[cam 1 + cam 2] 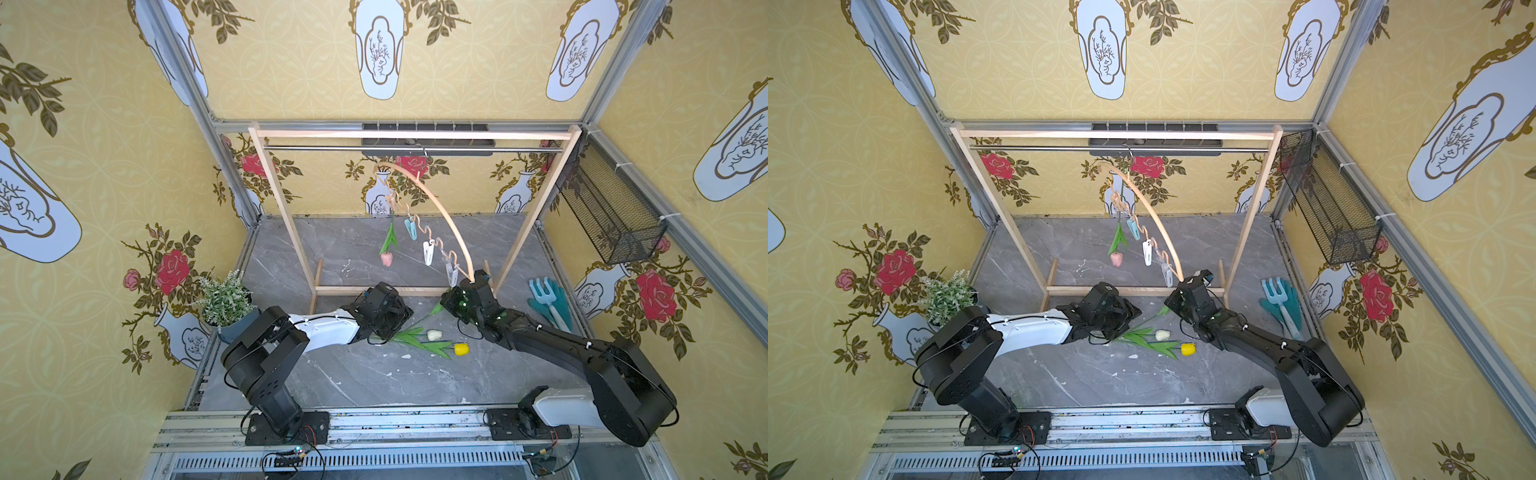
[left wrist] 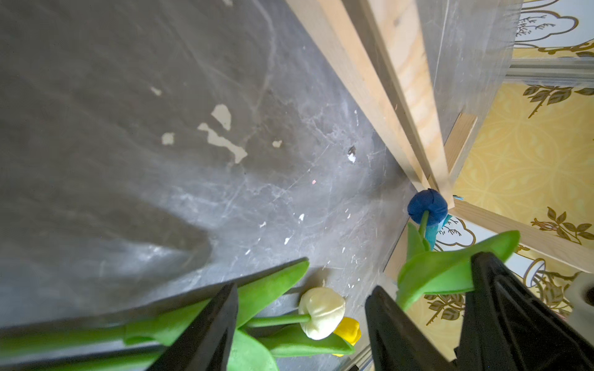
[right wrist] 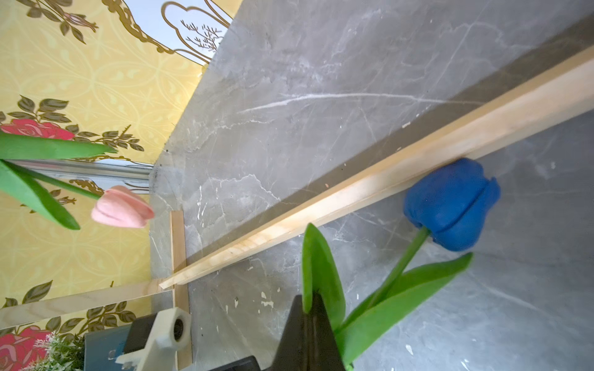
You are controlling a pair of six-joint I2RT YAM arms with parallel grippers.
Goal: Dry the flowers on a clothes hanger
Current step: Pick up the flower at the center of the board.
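Near the middle of the table (image 1: 374, 386), cream tulip (image 1: 434, 334) and yellow tulip (image 1: 461, 349) are laid, stems beneath wide-open left jaws; blue tulip (image 3: 450, 205) is pinched in closed right jaws; pink tulip (image 1: 386, 258) is hung from the clothes hanger (image 1: 440, 216).

The bench (image 1: 374, 386), a grey marble-veined slab, fills the lower middle of both top views and is flecked with pale chips (image 1: 406, 356). A cream-white tulip (image 1: 434, 335) and a yellow tulip (image 1: 461, 349) lie flat near its centre, leaves overlapping. A wooden rack (image 1: 340, 289) stands just above them in the frame. A potted plant (image 1: 226, 299) sits at the left edge, and a pale-blue hand fork (image 1: 540, 291) rests on teal gloves (image 1: 563, 305) at the right.
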